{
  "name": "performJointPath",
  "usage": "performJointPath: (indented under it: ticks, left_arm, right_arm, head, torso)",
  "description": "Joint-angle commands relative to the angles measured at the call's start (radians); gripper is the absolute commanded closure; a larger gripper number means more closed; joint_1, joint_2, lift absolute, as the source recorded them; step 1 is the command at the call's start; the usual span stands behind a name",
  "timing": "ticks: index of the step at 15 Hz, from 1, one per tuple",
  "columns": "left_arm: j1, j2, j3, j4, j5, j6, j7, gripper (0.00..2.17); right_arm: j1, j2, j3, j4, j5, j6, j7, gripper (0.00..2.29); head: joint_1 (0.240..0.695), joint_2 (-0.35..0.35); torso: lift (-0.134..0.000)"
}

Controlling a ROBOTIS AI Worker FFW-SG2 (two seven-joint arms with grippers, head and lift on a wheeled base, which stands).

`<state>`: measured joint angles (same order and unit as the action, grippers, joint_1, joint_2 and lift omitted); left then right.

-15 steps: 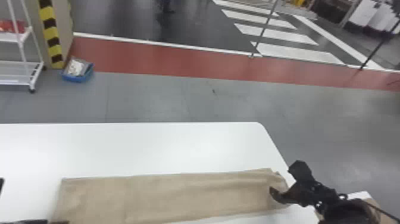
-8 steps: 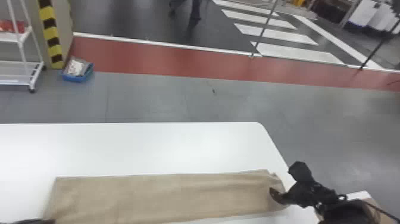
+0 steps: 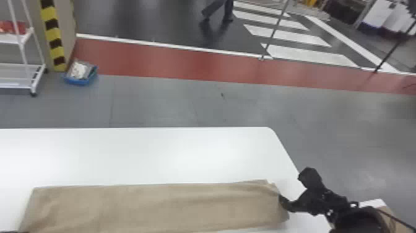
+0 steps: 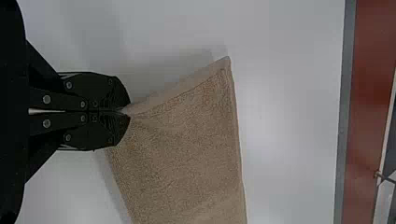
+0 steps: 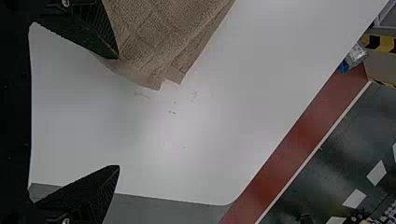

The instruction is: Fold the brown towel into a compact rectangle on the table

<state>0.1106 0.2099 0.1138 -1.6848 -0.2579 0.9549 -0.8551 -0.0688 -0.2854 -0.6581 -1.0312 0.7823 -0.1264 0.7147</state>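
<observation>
the brown towel (image 3: 154,206) lies long on the white table (image 3: 185,155), cut off at the head view's bottom. there the left gripper (image 3: 23,231) is a dark sliver; its wrist view shows it pinching the towel's edge. the right gripper (image 3: 293,188) has fingers apart.

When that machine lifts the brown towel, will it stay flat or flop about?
Probably floppy: the brown towel creases where the left hand pinches its edge. Its nubbly surface suggests it won't slip easily. Its layers end unevenly, so they might shift apart.
</observation>
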Motion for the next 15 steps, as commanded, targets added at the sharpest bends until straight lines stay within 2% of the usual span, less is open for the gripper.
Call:
performJointPath:
  ticks: [1,2,3,7,10,12,15]
  left_arm:
    - [0.008,-0.001,0.017,-0.03,0.002,-0.001,0.016,1.08]
    - [0.008,-0.001,0.026,-0.038,-0.006,-0.001,0.013,0.12]
    - [0.006,-0.001,0.034,-0.041,-0.007,-0.001,0.019,0.0]
    - [0.006,-0.004,0.058,-0.05,0.0,0.002,0.11,0.03]
    - [0.001,-0.003,0.058,-0.049,0.003,0.002,0.105,0.03]
    - [-0.014,-0.014,0.047,-0.019,0.014,0.008,0.113,0.03]
    - [-0.061,-0.017,0.035,0.048,0.106,0.084,0.139,0.07]
  right_arm:
    - [0.001,0.0,0.0,0.0,0.003,0.003,0.0,0.04]
    - [0.001,0.0,0.0,0.0,0.003,0.003,0.0,0.04]
    - [0.001,0.0,0.0,0.0,0.003,0.003,0.0,0.04]
    - [0.003,0.0,0.0,0.0,0.005,0.003,0.0,0.04]
    - [0.003,0.0,0.0,0.0,0.006,0.003,0.002,0.04]
    - [0.003,0.002,0.005,0.0,0.006,0.003,0.0,0.04]
    - [0.006,0.003,0.005,0.002,0.006,0.003,0.0,0.04]
  head:
    - [0.695,-0.35]
    - [0.695,-0.35]
    - [0.695,-0.35]
    - [0.695,-0.328]
    - [0.695,-0.302]
    - [0.695,-0.303]
    - [0.695,-0.314]
  torso:
    - [0.0]
    - [0.0]
    - [0.0]
    - [0.0]
    - [0.0]
    - [0.0]
    - [0.0]
